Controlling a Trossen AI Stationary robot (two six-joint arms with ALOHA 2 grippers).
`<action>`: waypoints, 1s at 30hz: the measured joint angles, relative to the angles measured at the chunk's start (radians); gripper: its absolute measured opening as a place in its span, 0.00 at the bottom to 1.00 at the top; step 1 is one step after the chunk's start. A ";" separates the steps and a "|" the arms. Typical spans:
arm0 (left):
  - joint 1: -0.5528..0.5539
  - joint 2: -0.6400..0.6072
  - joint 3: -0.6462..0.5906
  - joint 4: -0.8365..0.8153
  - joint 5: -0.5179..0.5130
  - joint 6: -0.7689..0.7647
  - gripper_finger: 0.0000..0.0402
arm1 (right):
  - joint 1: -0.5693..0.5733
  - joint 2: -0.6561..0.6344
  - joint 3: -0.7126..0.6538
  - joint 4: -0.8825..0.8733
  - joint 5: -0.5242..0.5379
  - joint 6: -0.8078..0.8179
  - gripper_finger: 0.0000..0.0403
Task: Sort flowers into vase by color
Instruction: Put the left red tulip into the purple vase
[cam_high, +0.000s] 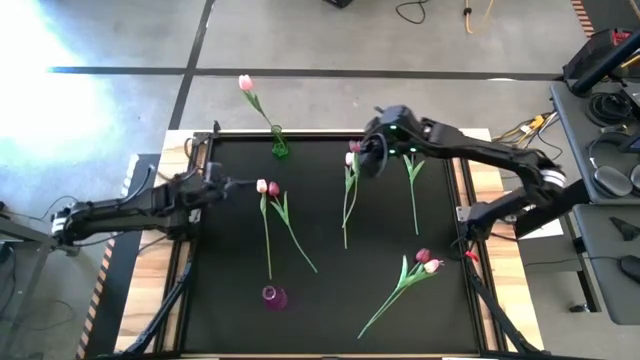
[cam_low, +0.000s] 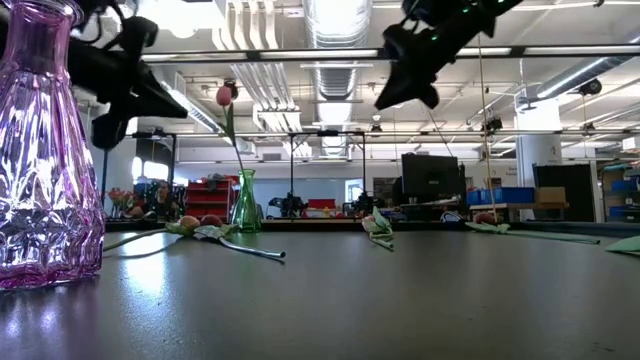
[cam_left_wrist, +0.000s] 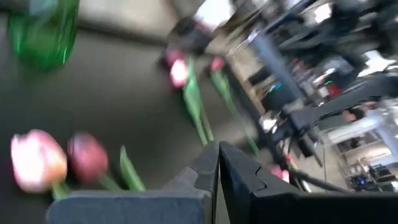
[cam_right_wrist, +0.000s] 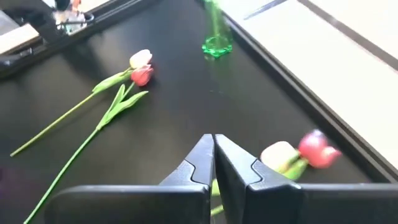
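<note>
Two dark arms hang over a black-matted worktop (cam_high: 230, 330) strewn with artificial tulips, one pale pink tulip (cam_high: 245, 83) already standing in the green glass vase (cam_high: 279, 146) at 12 o'clock, a sign that pale blooms belong there. The purple cut-glass vase (cam_high: 273, 297) at 6 o'clock holds nothing, apparently kept for the dark heads.

The right claw (cam_right_wrist: 214, 144), fingers pressed together and holding nothing, hovers above a pale and magenta pair (cam_high: 353, 153) lying just right of centre, seemingly lined up for a pick. The left claw (cam_left_wrist: 218, 151), likewise pressed together and empty, reaches in from 9 o'clock beside another mixed pair (cam_high: 267, 187), heads touching, their stems trailing toward 6 o'clock.

A third pair (cam_high: 427, 261) lies toward 4 o'clock, with a lone green stem (cam_high: 413, 185) at 2 o'clock, its head hidden under the right arm.

The tulips have long thin green stems, narrow leaves and small closed heads, and look light and springy to grip.
</note>
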 joint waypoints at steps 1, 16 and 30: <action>-0.002 0.047 0.034 -0.034 0.021 -0.055 0.00 | -0.008 -0.030 -0.018 -0.004 -0.001 0.006 0.02; -0.078 0.899 0.688 -0.603 0.063 -0.454 0.00 | -0.127 -0.322 -0.164 -0.128 -0.070 -0.112 0.02; -0.072 1.219 0.819 -0.602 0.222 -0.524 0.03 | -0.142 -0.350 -0.164 -0.217 -0.098 -0.277 0.02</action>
